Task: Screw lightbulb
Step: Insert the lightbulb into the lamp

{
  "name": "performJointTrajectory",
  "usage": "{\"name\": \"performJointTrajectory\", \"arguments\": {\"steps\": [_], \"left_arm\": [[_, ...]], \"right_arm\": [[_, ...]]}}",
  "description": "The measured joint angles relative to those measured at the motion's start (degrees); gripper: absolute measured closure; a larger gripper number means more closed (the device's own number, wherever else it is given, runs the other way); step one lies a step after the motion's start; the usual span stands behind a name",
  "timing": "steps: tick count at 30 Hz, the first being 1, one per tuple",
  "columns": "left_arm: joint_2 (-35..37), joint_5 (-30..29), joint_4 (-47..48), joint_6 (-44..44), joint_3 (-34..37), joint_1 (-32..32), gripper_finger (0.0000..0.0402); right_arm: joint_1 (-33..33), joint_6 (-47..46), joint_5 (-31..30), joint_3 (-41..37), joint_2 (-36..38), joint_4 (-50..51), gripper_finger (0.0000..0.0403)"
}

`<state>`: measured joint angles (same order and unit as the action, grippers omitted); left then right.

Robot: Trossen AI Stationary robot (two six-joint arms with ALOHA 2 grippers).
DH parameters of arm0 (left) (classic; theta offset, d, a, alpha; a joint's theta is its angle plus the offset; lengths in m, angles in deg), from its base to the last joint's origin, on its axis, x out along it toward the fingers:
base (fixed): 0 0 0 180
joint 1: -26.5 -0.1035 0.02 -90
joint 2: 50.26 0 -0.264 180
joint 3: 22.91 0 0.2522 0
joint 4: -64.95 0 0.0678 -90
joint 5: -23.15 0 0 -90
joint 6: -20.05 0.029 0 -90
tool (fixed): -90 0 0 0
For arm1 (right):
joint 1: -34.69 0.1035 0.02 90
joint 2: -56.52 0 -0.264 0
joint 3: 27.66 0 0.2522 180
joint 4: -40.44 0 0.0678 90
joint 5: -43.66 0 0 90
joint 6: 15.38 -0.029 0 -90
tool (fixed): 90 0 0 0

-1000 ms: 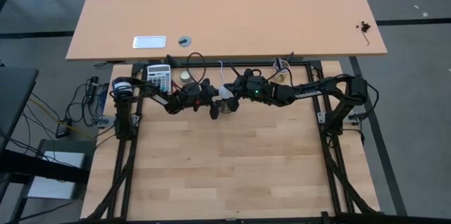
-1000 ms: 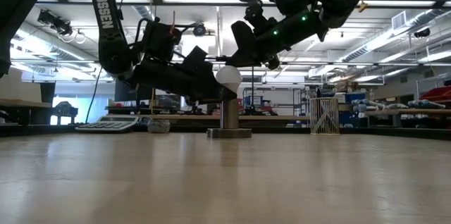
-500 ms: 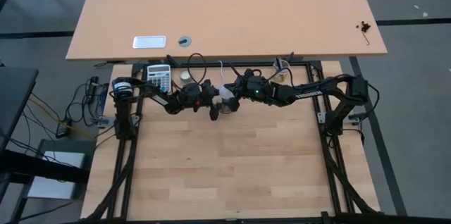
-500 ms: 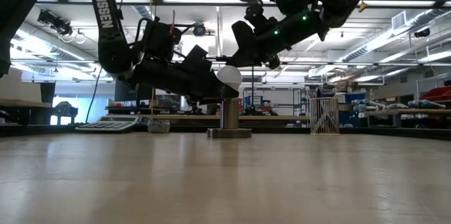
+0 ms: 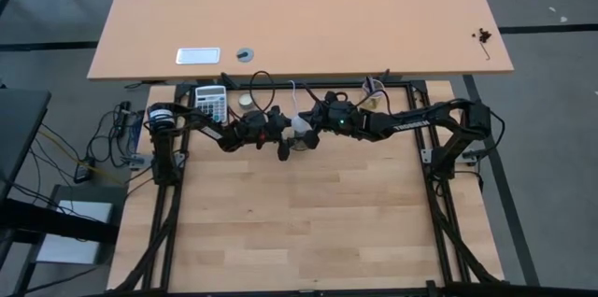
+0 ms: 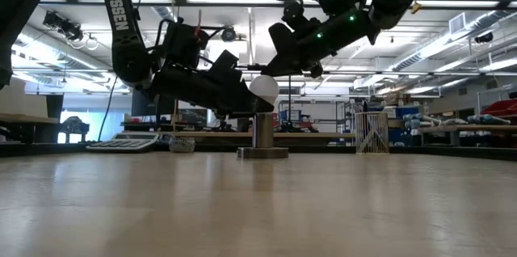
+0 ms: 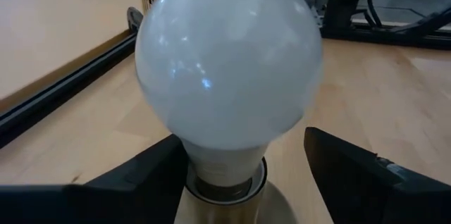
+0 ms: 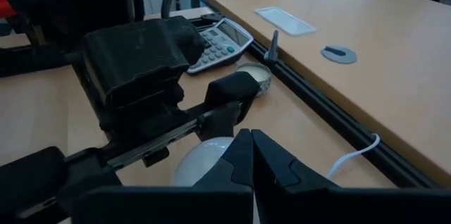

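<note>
While you scan from the left of the high view, note the calculator (image 5: pixel 211 102) and small round tin (image 5: pixel 245 102) at the counter's (image 5: pixel 308 222) far edge. Your left pincer (image 7: pixel 239 175) sits released, fingers spread to either side of the socket (image 6: pixel 262 137) just below the lightbulb (image 6: pixel 263 88). The lightbulb stands upright in that socket, near the far edge. Your right pincer (image 8: pixel 251 157) is above the globe with its fingers clenched together, tips just over the bulb.
</note>
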<state>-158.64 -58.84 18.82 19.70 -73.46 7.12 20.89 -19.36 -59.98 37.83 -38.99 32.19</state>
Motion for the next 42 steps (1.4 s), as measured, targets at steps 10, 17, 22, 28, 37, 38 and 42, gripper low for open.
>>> {"name": "performJointTrajectory", "arguments": {"steps": [10, 17, 22, 28, 37, 38, 42], "left_arm": [[0.0, -0.3, -0.3, 0.0, 0.0, 0.0, 0.0117], [1.3, -0.6, 1.5, 0.3, 0.0, -0.3, 0.0117], [3.9, -1.1, 5.9, 2.0, 0.0, -0.8, 0.0117], [4.5, -2.7, 12.2, 3.5, 0.0, -0.9, 0.0117], [4.6, -3.4, 18.5, 4.8, 0.0, -0.9, 0.0119], [4.6, -3.7, 19.8, 4.8, 0.0, -0.9, 0.0121], [4.6, -3.8, 22.4, 4.7, 0.0, -0.8, 0.0146]], "right_arm": [[-1.6, 0.1, 2.9, 0.0, 0.0, 1.1, 0.0398], [-1.6, 0.1, 2.9, 0.1, 0.0, 1.7, 0.0398], [-1.7, 0.1, 2.8, 0.1, 0.0, 1.7, 0.0398], [-1.7, 0.1, 2.8, 0.0, 0.0, 1.7, 0.0398], [-1.7, 0.1, 2.8, 0.0, 0.0, 1.7, 0.0396], [-1.7, 0.1, 2.8, 0.0, 0.0, 1.7, 0.0396], [-1.7, 0.8, 2.8, 0.0, 0.0, 1.7, 0.0396]]}}
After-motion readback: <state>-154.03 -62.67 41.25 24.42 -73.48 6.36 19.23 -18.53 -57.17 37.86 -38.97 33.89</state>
